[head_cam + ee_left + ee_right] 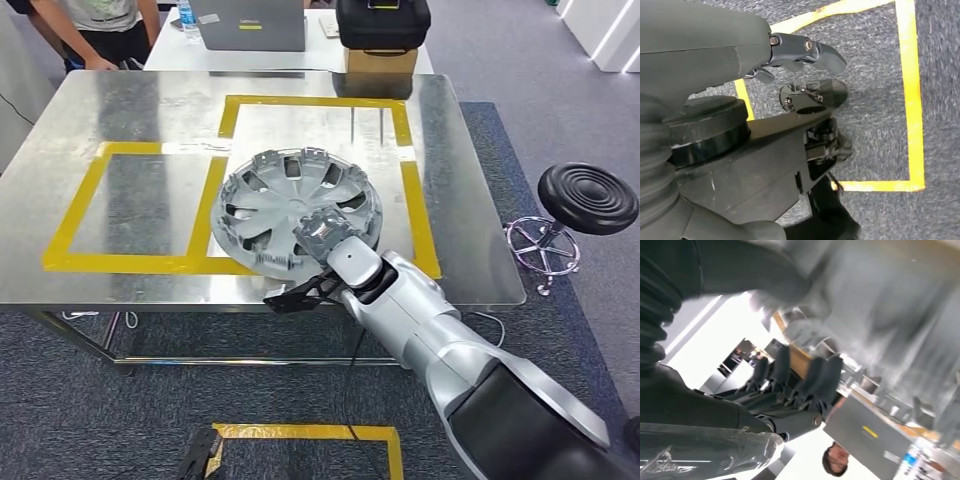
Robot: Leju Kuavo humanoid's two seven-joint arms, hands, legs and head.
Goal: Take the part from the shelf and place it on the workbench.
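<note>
1. The grey plastic wheel cover with curved spokes (296,208) lies on the shiny steel counter (136,110), across the near edge of the yellow tape rectangles (419,215), its near rim close to the counter's front edge.
2. From the head view, the right hand (321,262) reaches in on its silver arm (423,325) and sits at the cover's near rim; the fingers lie over the top of the rim and the dark thumb juts out at the counter edge, so the hand looks to be gripping the cover.
3. The right wrist view is blurred. It shows what the head view hides: dark fingers (821,377) over the grey upper side of the cover (881,310); the contact itself is too smeared to make out.
4. The left hand (198,452) hangs low over the dark carpet by a yellow taped square on the floor (317,432).
5. The left wrist view gives the detail: thumb and dark fingers (826,55) apart, holding nothing, above the carpet and floor tape (917,100).
6. Beyond the counter, the head view shows a person's arm (64,35), a grey laptop (249,22), a black case on a cardboard box (381,25), and to the right a black round stool (587,197).
</note>
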